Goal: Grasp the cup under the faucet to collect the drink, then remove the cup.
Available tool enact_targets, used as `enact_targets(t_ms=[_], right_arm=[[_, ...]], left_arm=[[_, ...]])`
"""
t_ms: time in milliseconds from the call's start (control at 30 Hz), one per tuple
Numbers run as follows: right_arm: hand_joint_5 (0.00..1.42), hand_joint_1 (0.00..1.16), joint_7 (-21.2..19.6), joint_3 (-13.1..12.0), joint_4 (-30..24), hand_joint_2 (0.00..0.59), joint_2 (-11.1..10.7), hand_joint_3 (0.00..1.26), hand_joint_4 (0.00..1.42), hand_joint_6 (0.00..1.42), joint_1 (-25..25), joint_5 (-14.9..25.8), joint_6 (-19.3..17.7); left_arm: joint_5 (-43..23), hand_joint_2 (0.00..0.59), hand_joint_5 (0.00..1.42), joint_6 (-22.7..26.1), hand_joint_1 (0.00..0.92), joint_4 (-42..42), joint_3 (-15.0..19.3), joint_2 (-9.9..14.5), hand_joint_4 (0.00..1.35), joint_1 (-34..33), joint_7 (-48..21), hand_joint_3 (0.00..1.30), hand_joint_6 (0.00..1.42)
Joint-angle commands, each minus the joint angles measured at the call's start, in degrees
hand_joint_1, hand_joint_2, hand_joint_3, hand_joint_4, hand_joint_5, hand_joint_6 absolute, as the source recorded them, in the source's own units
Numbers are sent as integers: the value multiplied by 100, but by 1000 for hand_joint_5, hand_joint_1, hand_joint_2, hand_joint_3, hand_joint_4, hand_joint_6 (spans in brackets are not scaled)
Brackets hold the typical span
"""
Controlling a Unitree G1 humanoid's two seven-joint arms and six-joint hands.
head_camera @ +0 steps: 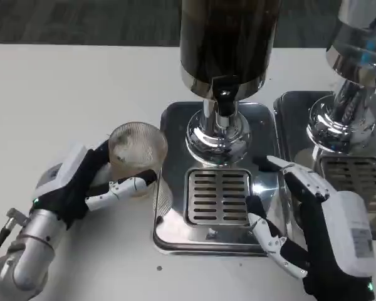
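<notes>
on the left side of the white tabletop, the left hand wraps its black-and-white fingers around a clear ribbed cup, one finger lying across the cup's lower front and the rest curled behind it. the cup stands on the tabletop just beside the left edge of the chrome drip tray, off the tray and not under the faucet. its mouth faces up toward the camera; whether anything is inside i cannot tell.

over on the right, the right hand holds nothing, its fingers spread apart. the lower fingers hover above the tray's front right corner, and the upper finger reaches across the tray's right side, near the slotted grate.

that grate sits in the middle of the tray, in front of the shiny round base of the dispenser. above the base rises the dark, liquid-filled dispenser tank, with the black faucet sticking out at its bottom front, above the base.

a second chrome dispenser stands on its own tray at the right edge, just beside the first tray.
</notes>
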Motion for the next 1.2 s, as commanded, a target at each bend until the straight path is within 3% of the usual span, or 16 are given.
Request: enact_targets(t_ms=[33, 267, 500, 800, 1033, 1200], right_arm=[[317, 428, -16, -52, -48, 420, -40, 361, 386, 361, 56, 65, -17], [327, 433, 15, -46, -48, 420, -50, 361, 390, 375, 35, 80, -46], [329, 435, 15, -32, -51, 420, -49, 361, 390, 382, 34, 85, -59], [330, 437, 31, -28, -91, 420, -57, 361, 390, 393, 57, 98, -53], [330, 438, 51, -23, -126, 420, -58, 361, 390, 398, 66, 110, -51], [330, 438, 61, -34, -119, 420, -77, 361, 390, 403, 61, 144, -79]], left_arm=[[74, 120, 424, 97, 201, 32, -85, -56, 249, 77, 8, 221, 429], [106, 137, 512, 266, 210, -23, -93, -43, 324, 139, 207, 286, 551], [165, 143, 544, 303, 229, -92, -129, -14, 358, 196, 350, 313, 574], [320, 111, 553, 346, 332, -207, -281, 60, 346, 244, 504, 304, 593], [427, 123, 656, 346, 366, -311, -349, 74, 423, 337, 793, 365, 743], [390, 163, 755, 260, 332, -348, -299, 39, 507, 426, 1048, 438, 884]])
